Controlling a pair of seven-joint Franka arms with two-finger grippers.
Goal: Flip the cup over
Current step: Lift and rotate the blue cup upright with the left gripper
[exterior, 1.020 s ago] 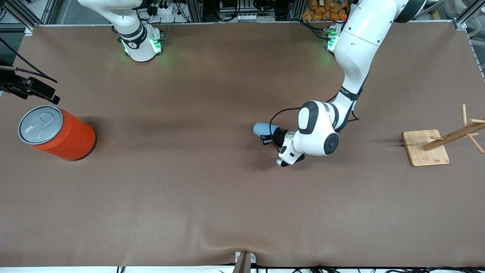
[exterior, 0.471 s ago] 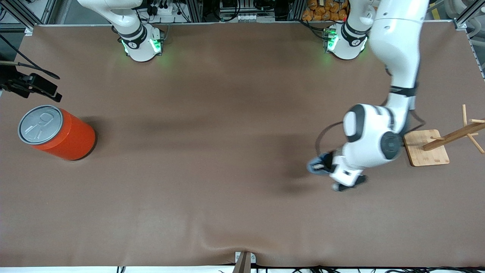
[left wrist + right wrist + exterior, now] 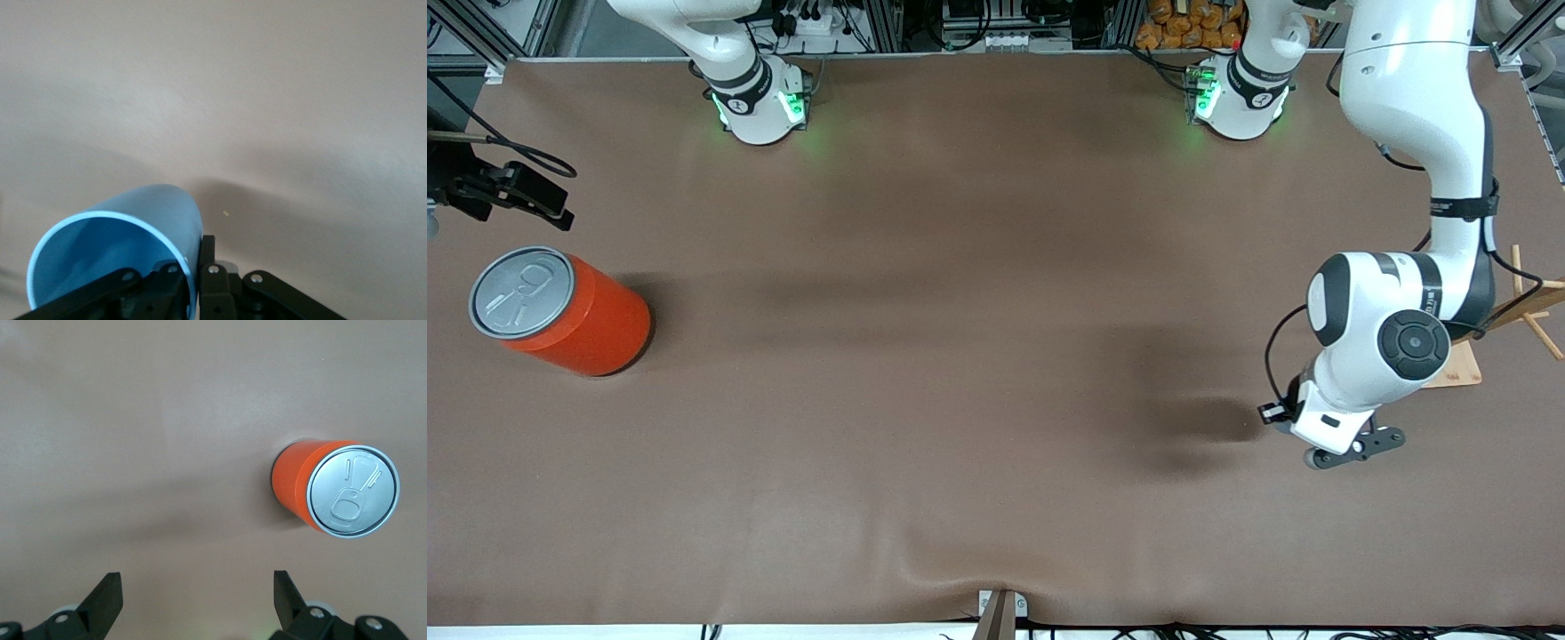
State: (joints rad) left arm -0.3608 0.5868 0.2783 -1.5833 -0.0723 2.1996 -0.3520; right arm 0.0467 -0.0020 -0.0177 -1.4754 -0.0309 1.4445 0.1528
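While the left claw (image 3: 200, 293) holds the cup (image 3: 127, 247) by its rim alone, one finger inside the mouth and one outside, the thin wall could slip or twist out during a turn, and the cup would drop onto the brown table (image 3: 960, 444). That is my guess from the narrow pinch. The cup is up in the air over bare table close to the wooden stand (image 3: 1463, 364), hidden under the wrist in the front view; its darker blue inside looks empty. With the arm so close to the stand, a wide swing might knock it. Well away from the stand, at the right arm's end, the orange can (image 3: 560, 311) stands sealed by its grey pull-tab lid, its contents unseen. The right claw (image 3: 193, 600) waits over the table beside that can, fingers spread apart and holding nothing
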